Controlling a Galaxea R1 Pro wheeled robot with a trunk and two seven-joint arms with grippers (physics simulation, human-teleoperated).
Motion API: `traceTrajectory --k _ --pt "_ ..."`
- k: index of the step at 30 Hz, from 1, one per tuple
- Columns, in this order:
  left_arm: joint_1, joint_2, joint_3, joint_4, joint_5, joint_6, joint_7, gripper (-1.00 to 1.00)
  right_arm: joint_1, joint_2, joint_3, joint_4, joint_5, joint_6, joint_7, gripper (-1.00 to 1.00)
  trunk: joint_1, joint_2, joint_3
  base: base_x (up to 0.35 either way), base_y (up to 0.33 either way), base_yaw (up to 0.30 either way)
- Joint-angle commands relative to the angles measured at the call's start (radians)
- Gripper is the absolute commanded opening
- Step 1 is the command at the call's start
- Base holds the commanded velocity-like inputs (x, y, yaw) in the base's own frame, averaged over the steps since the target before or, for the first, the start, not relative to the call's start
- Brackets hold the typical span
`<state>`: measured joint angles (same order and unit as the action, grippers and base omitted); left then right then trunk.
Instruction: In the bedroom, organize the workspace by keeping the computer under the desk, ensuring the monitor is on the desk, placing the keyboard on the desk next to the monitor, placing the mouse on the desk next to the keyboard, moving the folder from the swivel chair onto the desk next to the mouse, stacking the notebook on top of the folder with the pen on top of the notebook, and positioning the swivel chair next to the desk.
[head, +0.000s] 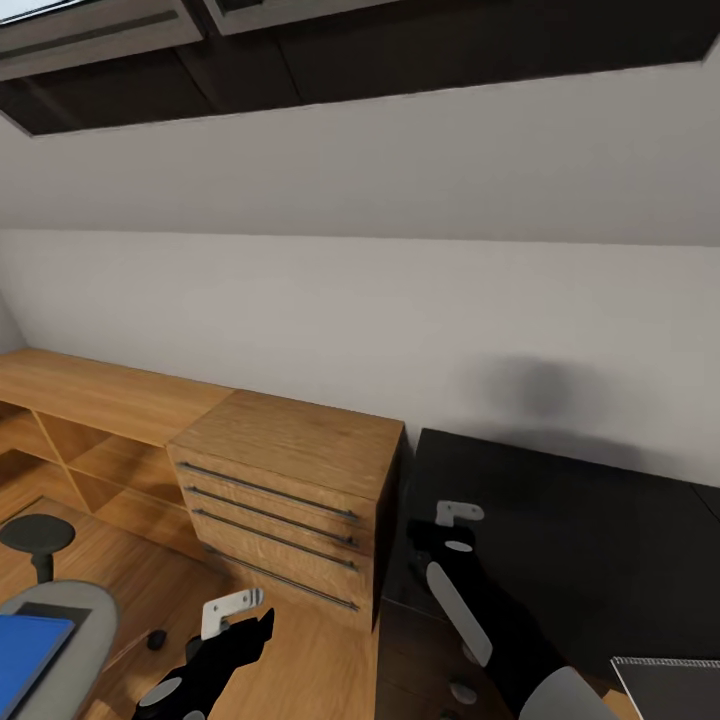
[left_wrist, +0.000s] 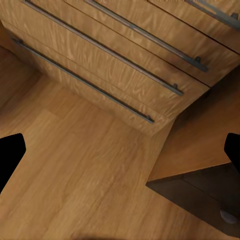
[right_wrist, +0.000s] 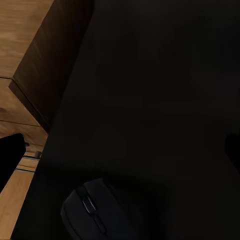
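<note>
While the head camera looks down along a pale grey wall:
Folder: flat bright blue folder (head: 28, 650) lies on the grey padded swivel chair (head: 75, 640).
Left gripper (head: 232, 612): spread wide over the plank floor (holding nothing), near the light wood drawer unit (head: 290, 490).
Right gripper (head: 455, 525): fingers wide apart, above the large black desk (head: 570, 530).
Mouse: small rounded black mouse (right_wrist: 92, 212) rests on the desk.
</note>
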<state>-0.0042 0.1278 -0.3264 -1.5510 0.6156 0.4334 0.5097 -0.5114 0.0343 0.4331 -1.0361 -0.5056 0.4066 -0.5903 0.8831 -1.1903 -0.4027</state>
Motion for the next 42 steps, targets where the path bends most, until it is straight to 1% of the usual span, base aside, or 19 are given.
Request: traceTrajectory --k 1,3,4,11,14,17,19,20,21,22,25,30,37,42 --pt "0.000 0.001 -0.002 -0.002 0.009 0.001 0.009 1.00 -0.001 0.000 0.002 0.002 -0.007 0.003 -0.008 1.00 0.000 -0.001 -0.001 0.007 0.000 0.000" --pt "-0.001 0.001 -0.002 -0.002 0.009 0.001 0.009 1.00 -0.001 0.000 0.002 0.011 -0.007 0.003 -0.007 1.00 0.000 -0.001 -0.001 0.005 0.000 0.000" --pt "-0.001 0.001 -0.002 -0.004 0.009 0.001 0.009 1.00 -0.001 0.001 0.002 0.039 -0.007 0.003 -0.006 1.00 0.000 -0.001 -0.001 0.001 0.000 0.000" --pt "-0.001 0.001 -0.002 -0.006 0.009 0.001 0.009 1.00 -0.001 0.001 0.005 0.056 -0.007 0.003 0.002 1.00 0.000 -0.001 -0.001 0.000 0.000 0.000" --pt "-0.001 0.001 -0.002 -0.006 0.009 0.001 0.009 1.00 -0.001 0.000 0.011 0.057 -0.007 0.004 0.029 1.00 0.000 -0.001 -0.001 0.000 0.000 0.000" --pt "-0.001 0.001 -0.002 -0.006 0.009 0.001 0.009 1.00 -0.001 -0.003 0.018 0.057 -0.001 0.005 0.077 1.00 0.000 -0.001 -0.001 0.000 0.000 0.000" --pt "-0.001 0.001 -0.002 -0.006 0.009 0.001 0.009 1.00 -0.001 -0.004 0.021 0.057 0.010 0.006 0.111 1.00 0.000 -0.001 -0.001 0.000 0.000 0.000" --pt "-0.001 0.001 -0.002 -0.006 0.009 0.001 0.009 1.00 -0.001 -0.005 0.022 0.058 0.026 0.007 0.142 1.00 0.000 -0.001 -0.001 0.000 0.000 0.000" --pt "-0.001 0.001 -0.002 -0.006 0.009 0.001 0.010 1.00 -0.001 -0.006 0.022 0.058 0.036 0.008 0.154 1.00 0.000 -0.001 -0.001 0.000 0.000 0.000" --pt "-0.001 0.001 -0.001 -0.006 0.009 0.001 0.010 1.00 -0.001 -0.009 0.023 0.058 0.056 0.009 0.173 1.00 0.000 -0.001 -0.001 0.000 0.000 0.000" --pt "-0.001 0.001 -0.001 -0.006 0.009 0.001 0.010 1.00 -0.001 -0.014 0.023 0.059 0.089 0.011 0.196 1.00 0.000 -0.001 -0.001 0.000 0.000 0.000" --pt "-0.001 0.001 -0.002 -0.006 0.009 0.001 0.010 1.00 -0.001 -0.018 0.022 0.059 0.102 0.013 0.204 1.00 0.000 -0.001 -0.001 0.000 0.000 0.000" --pt "-0.001 0.001 -0.001 -0.006 0.009 0.002 0.009 1.00 -0.001 -0.021 0.020 0.060 0.105 0.019 0.207 1.00 0.000 -0.001 -0.001 0.000 0.000 0.000" --pt "-0.001 0.000 -0.001 -0.006 0.010 0.002 0.010 1.00 -0.001 -0.025 0.019 0.065 0.105 0.043 0.207 1.00 0.000 -0.001 -0.001 0.000 0.000 0.000"
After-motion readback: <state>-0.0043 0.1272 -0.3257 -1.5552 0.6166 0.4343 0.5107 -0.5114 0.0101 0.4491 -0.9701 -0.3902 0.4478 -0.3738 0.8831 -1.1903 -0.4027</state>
